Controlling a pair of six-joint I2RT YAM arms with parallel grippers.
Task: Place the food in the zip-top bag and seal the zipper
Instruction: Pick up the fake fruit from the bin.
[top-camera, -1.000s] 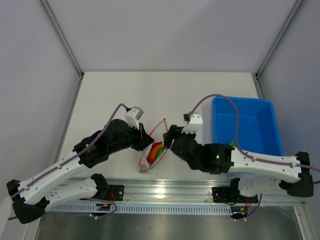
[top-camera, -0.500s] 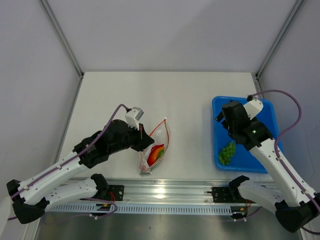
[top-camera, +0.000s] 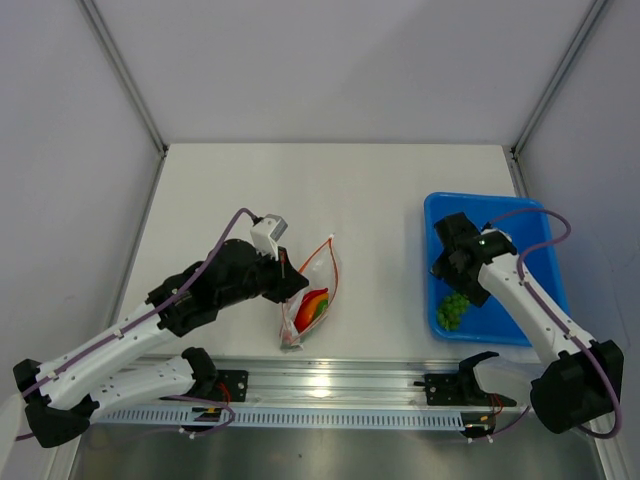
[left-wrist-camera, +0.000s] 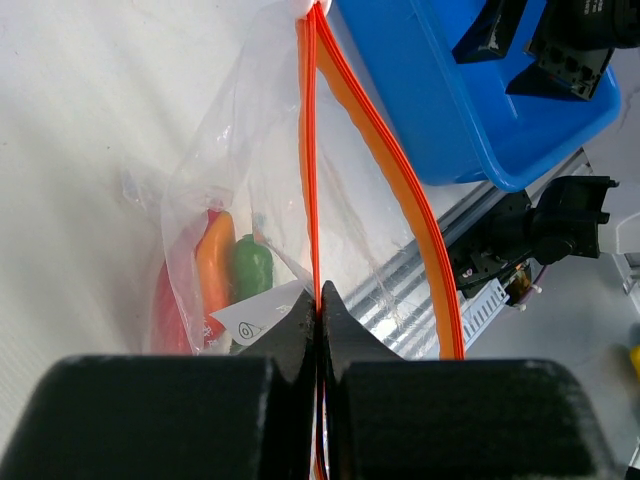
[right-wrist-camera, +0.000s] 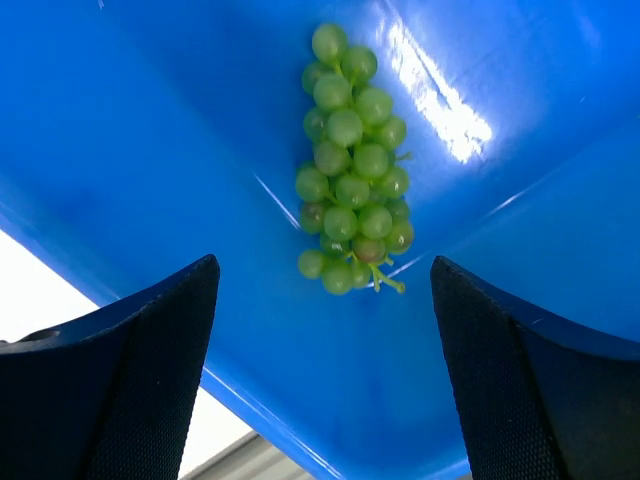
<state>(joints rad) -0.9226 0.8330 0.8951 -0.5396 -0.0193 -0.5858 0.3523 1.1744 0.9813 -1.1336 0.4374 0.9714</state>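
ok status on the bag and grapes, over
Left fingers shut on zipper, bag mouth open. Right fingers open over grapes in blue tray. Nothing blocking grapes.

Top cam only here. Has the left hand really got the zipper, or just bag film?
Observer: Left wrist view: the left hand is shut on one strip of the zipper. The other strip bows away, so the bag mouth gapes.
Operator: Contents?
Observer: Three at the bottom: a red piece, an orange piece, a green piece.
Operator: Right hand on the grapes?
Observer: Not yet. Right wrist view: the right hand is open, a finger on either side of the grapes, touching nothing. They lie in the tray.
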